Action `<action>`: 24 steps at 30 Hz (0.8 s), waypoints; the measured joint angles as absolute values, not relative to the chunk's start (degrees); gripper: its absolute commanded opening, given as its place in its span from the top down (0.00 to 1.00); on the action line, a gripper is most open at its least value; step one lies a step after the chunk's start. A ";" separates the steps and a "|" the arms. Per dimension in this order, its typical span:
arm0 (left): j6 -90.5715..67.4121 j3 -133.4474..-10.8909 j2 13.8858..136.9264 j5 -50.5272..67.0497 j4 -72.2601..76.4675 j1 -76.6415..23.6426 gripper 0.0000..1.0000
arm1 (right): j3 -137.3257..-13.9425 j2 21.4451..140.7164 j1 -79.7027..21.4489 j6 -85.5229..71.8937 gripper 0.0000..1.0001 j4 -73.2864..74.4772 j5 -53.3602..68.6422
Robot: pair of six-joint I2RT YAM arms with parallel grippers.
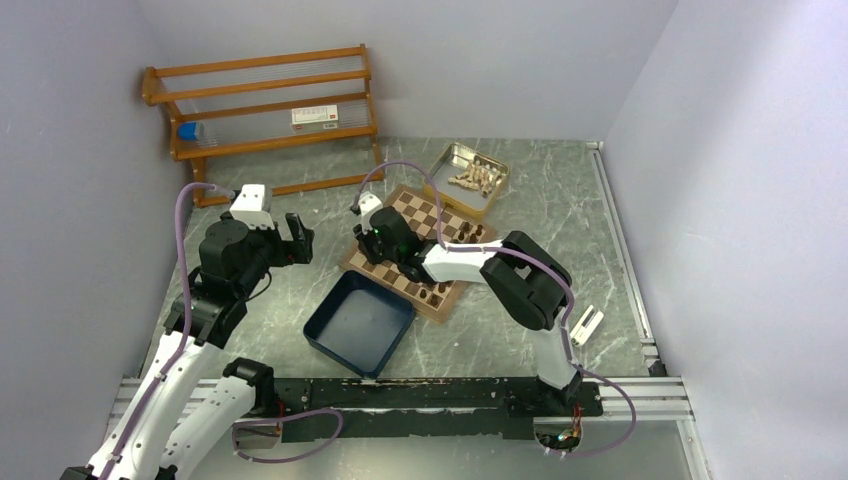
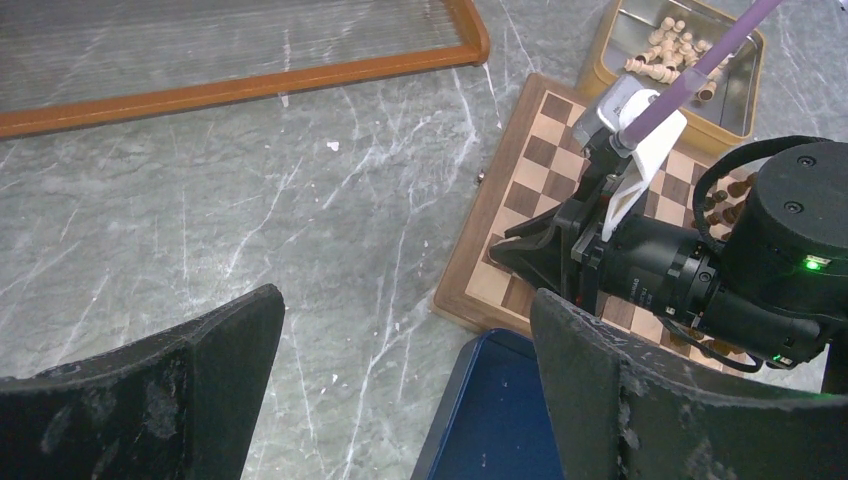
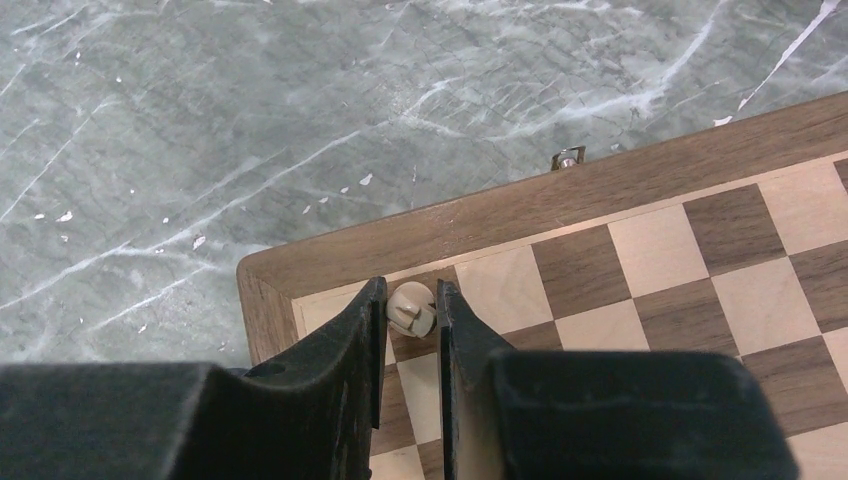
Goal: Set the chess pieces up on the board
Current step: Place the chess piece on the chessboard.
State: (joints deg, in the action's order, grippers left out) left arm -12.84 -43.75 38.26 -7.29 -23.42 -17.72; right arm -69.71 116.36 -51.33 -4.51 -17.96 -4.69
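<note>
While our right gripper [image 3: 410,290] pinches a light chess piece [image 3: 412,312] over the board [image 3: 600,190], a tilted release could topple it.

The table [image 3: 200,120] beyond the right fingers [image 3: 340,370] looks like polished grey stone veined with white, and the board [image 3: 700,190] under them is smooth, satin-finished wood in dark brown and cream squares with a brown border. Between those matt black, scuffed fingers sits a pale wooden piece [image 3: 411,308] with a smooth rounded top. Past the left fingers [image 2: 215,370], whose black surfaces are dusty and scratched, lie a shiny metal tin [image 2: 738,100], a smooth navy plastic-looking tray [image 2: 490,410] and a varnished orange-brown wooden rack [image 2: 250,88].
</note>
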 measured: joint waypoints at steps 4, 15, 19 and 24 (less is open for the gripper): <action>-12.84 -43.75 38.24 -7.27 -23.42 -17.72 0.03 | -70.00 116.42 -51.33 -4.54 0.85 -17.50 -5.04; -12.84 -43.75 38.11 -7.27 -23.42 -17.72 0.03 | -71.59 116.84 -51.33 -5.39 0.85 -15.00 -5.61; -12.84 -43.75 38.09 -7.27 -23.42 -17.72 0.02 | -72.49 116.86 -51.33 -5.72 0.84 -13.30 -5.65; -12.84 -43.75 38.09 -7.29 -23.42 -17.72 0.02 | -74.39 117.27 -51.33 -6.00 0.84 -10.26 -6.02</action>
State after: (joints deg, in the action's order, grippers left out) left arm -12.84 -43.75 38.09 -7.29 -23.42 -17.72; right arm -74.39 117.27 -51.33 -6.00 -10.26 -6.02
